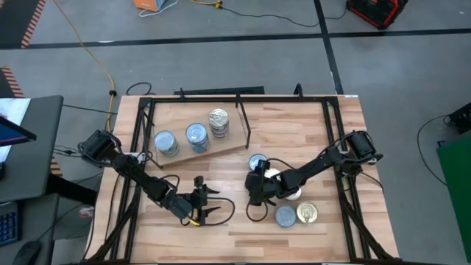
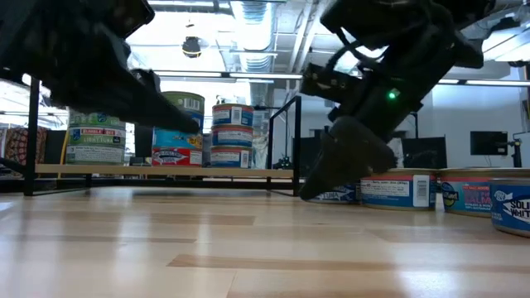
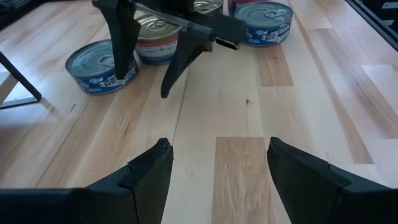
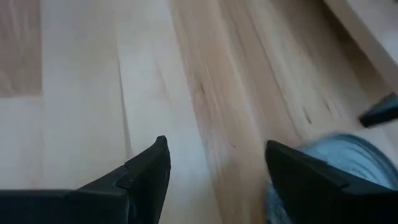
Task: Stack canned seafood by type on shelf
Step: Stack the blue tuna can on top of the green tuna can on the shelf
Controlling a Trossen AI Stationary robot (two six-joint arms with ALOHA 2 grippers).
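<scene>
Pick step in hand. Left end effector [image 1: 210, 203] part open, empty, low over bare surface [image 1: 243, 228]. Right end effector [image 1: 252, 193] open, empty, dropping beside loose tins [image 1: 285, 216]; next: straddle one tin, close. Beyond, shelf [image 1: 221, 151] holds three stacks [image 1: 196, 137]; labels "Bumble Bee", "Solid White" legible.

Two arms matte black, jointed, blocky housings at shoulders near left and right frame edges. Left gripper [image 1: 207, 202]: two dark tapered wedge fingers, yellow cable at wrist. Right gripper [image 1: 252, 193]: same black angular fingers, black cable loop below. Green indicator light glowed on right arm housing, low view.
</scene>
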